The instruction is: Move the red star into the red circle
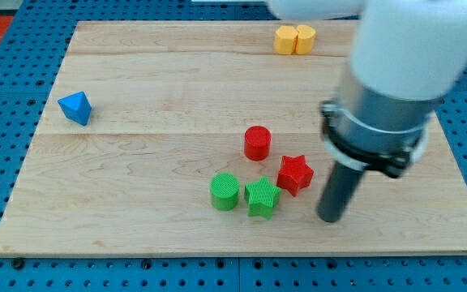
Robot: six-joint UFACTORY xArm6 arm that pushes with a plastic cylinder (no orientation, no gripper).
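Note:
The red star [295, 173] lies on the wooden board, right of centre toward the view's bottom. The red circle [257, 143], a short red cylinder, stands just up and to the left of it, a small gap apart. My tip [329, 217] rests on the board to the right of and slightly below the red star, not touching it. The arm's grey and white body hangs over the board's right side and hides the part behind it.
A green cylinder [225, 192] and a green star [262, 197] sit side by side just left of and below the red star. A blue triangular block [75, 107] lies at the left. Two yellow blocks [294, 39] touch at the top edge of the board [136, 186].

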